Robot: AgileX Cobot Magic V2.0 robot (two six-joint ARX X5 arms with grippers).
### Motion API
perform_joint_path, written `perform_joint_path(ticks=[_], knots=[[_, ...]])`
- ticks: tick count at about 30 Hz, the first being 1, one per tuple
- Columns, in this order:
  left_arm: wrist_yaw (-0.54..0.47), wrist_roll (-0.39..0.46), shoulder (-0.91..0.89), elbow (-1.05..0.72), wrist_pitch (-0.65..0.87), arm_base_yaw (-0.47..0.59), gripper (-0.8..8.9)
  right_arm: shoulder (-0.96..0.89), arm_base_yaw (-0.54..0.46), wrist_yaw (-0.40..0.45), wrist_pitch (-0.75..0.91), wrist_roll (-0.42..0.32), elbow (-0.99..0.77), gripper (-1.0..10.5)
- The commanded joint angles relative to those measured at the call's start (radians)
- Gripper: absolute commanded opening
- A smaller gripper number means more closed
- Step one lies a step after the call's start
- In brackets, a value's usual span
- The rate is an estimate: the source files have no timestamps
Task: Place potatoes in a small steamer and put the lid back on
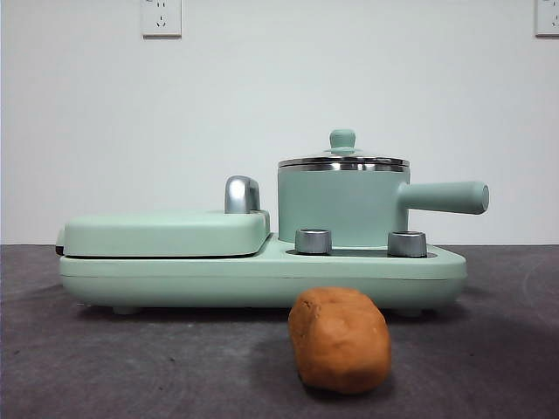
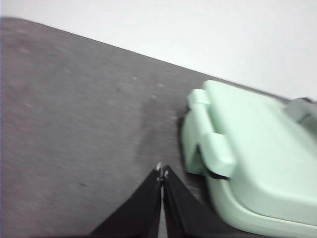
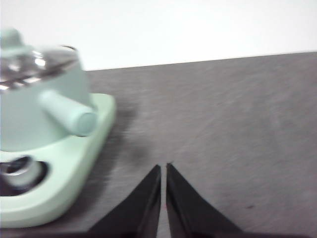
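Steamer (image 3: 44, 114) blurred, cut by frame edge

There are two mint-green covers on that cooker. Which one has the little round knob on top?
The glass lid on the small steamer, on the side with the stick handle. Its knob is small and green; the flat grill cover beside it carries a curved chrome handle instead.

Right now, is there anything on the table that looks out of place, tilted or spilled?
Nothing looks spilled, tilted or damaged. The lid sits level on the small steamer, which stands upright on the mint-green cooker base. Only the potato lies loose on the table in front of the cooker, apart from it. Both hands are shut, holding nothing.
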Motion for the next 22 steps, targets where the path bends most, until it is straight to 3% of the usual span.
perform_joint_path(ticks=[1,5,9,14,18,22], knots=[[0.021,-0.123,0.014,0.046,0.005,-0.009,0.09,0.006,0.004,-0.029,-0.048,0.145,0.054,0.1],[0.051,-0.151,0.074,0.144,-0.005,-0.030,0.09,0.040,0.004,-0.050,-0.174,0.201,0.180,0.1],[0.087,-0.146,0.178,0.272,-0.076,-0.057,0.09,0.097,0.004,-0.074,-0.268,0.203,0.325,0.1],[0.181,-0.115,0.341,0.449,-0.151,-0.091,0.09,0.191,0.004,-0.179,-0.367,0.201,0.511,0.1],[0.257,-0.066,0.468,0.576,-0.191,-0.115,0.09,0.273,0.004,-0.261,-0.437,0.192,0.633,0.1],[0.357,-0.006,0.576,0.677,-0.227,-0.133,0.09,0.348,0.004,-0.335,-0.481,0.128,0.736,0.1]])
